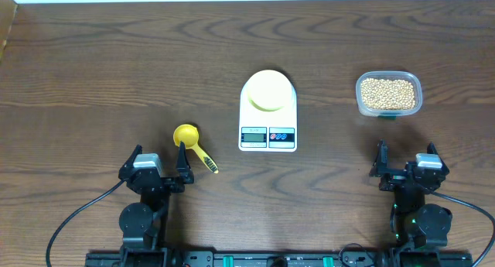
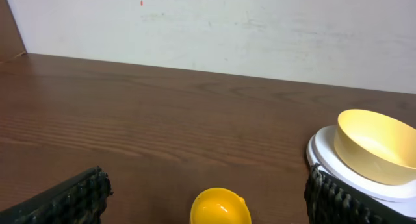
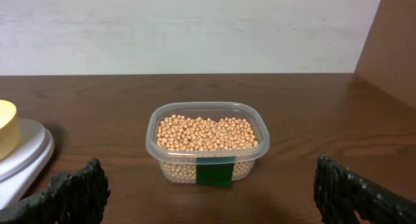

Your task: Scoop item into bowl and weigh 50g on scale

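The tan beans (image 1: 388,94) fill a clear plastic tub (image 1: 389,111) at the right; they also show in the right wrist view (image 3: 207,133). The pale yellow-green bowl (image 1: 268,90) sits on the white scale (image 1: 267,135) at the centre; the left wrist view shows the bowl (image 2: 375,145) on the scale (image 2: 364,182). A yellow scoop (image 1: 192,145) lies left of the scale, its cup showing in the left wrist view (image 2: 220,208). My left gripper (image 1: 158,170) is open and empty, just in front of the scoop. My right gripper (image 1: 405,165) is open and empty, in front of the tub.
The tub carries a green tape label (image 3: 215,174) on its near side. A pale wall (image 2: 214,29) runs behind the table's far edge. A wooden side panel (image 3: 390,49) stands at the right.
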